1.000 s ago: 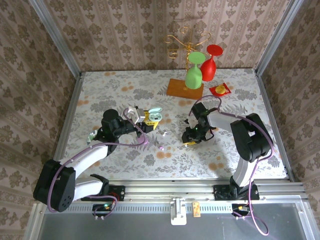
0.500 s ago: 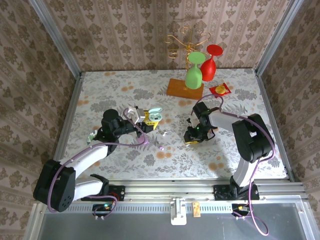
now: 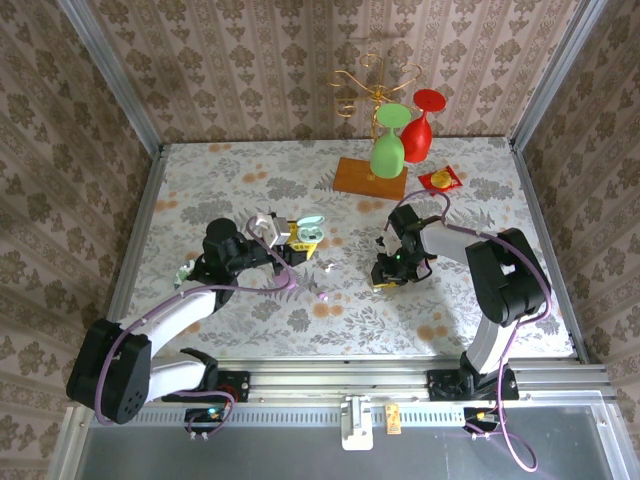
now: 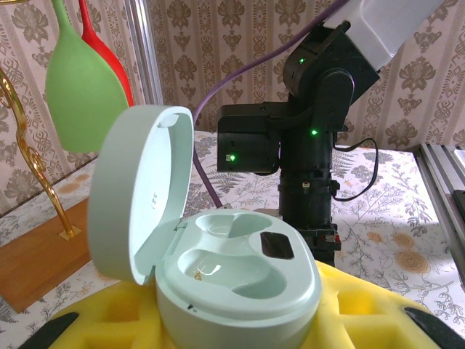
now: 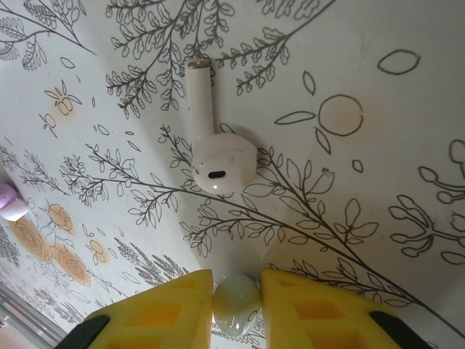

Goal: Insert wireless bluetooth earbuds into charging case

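A pale green charging case (image 4: 240, 280) sits in my left gripper (image 4: 236, 327), which is shut on it; its lid (image 4: 138, 203) stands open and both wells are empty. From above, the case (image 3: 311, 229) is held just over the table at centre left. My right gripper (image 5: 236, 275) is low over the table, shut on a small pale green earbud (image 5: 236, 305) between its yellow fingers (image 5: 163, 309). A white stemmed earbud (image 5: 214, 149) lies on the table just ahead of it. A purple earbud (image 5: 10, 204) lies at the left edge. From above, the right gripper (image 3: 386, 281) is right of centre.
A wooden base (image 3: 370, 177) with a gold stand (image 3: 372, 85) carries a green glass (image 3: 389, 142) and a red glass (image 3: 420, 125) at the back. An orange packet (image 3: 441, 180) lies beside it. A small pale object (image 3: 184, 271) lies by the left arm. Patterned walls enclose the table.
The right gripper has shifted slightly right. The left arm and the open case have not moved.
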